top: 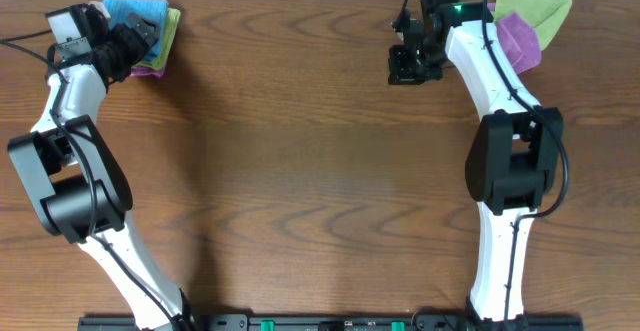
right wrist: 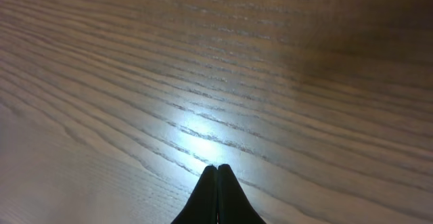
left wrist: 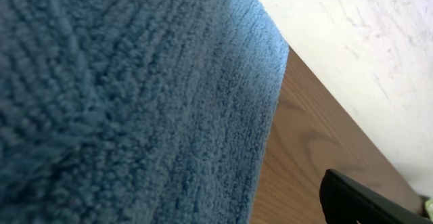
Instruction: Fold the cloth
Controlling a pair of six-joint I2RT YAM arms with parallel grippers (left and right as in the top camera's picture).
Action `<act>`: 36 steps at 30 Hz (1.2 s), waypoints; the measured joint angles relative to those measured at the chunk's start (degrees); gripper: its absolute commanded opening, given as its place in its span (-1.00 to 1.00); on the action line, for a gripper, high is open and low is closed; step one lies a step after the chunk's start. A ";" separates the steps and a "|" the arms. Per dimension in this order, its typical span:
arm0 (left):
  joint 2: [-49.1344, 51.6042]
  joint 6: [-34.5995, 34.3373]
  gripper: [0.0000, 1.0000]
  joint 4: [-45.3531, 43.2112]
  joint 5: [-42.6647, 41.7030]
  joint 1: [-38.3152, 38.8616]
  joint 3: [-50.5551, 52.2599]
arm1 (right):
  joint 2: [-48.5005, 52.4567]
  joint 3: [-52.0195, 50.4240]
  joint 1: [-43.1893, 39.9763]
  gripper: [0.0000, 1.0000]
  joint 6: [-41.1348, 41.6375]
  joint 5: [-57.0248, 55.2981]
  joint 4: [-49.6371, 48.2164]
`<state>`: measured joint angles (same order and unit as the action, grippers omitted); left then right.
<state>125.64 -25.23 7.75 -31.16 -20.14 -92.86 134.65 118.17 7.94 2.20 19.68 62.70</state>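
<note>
A dark brown, wood-grained bench point(top: 300, 151) fills the overhead view. In its far left corner sits a small heap of cloths, with a sky-blue cloth point(top: 135, 13) on top and a lime-green edge point(top: 172, 26) and a purple edge point(top: 150, 69) showing beneath. In the far right corner a lime-green cloth point(top: 540, 6) and a purple cloth point(top: 520, 41) lie touching.

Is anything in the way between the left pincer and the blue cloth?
Nothing visible does. The left pincer is right at the blue cloth, which lies on top of a green cloth and fills much of the wrist view.
</note>
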 measured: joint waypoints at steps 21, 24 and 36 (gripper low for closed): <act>-9.88 -0.20 0.91 17.92 5.62 -2.60 0.04 | -0.42 0.02 -0.13 -0.97 -0.11 -1.11 3.28; -16.92 3.43 0.91 24.52 9.33 -1.77 0.04 | -3.19 0.02 -0.74 -0.97 -0.55 -4.66 3.89; -46.56 14.75 0.91 44.57 24.52 20.52 1.25 | -34.14 0.15 -5.18 -0.97 -4.39 -11.91 14.82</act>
<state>79.09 -10.48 52.31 -6.63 0.38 -91.61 100.51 118.32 2.76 -2.20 7.77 77.52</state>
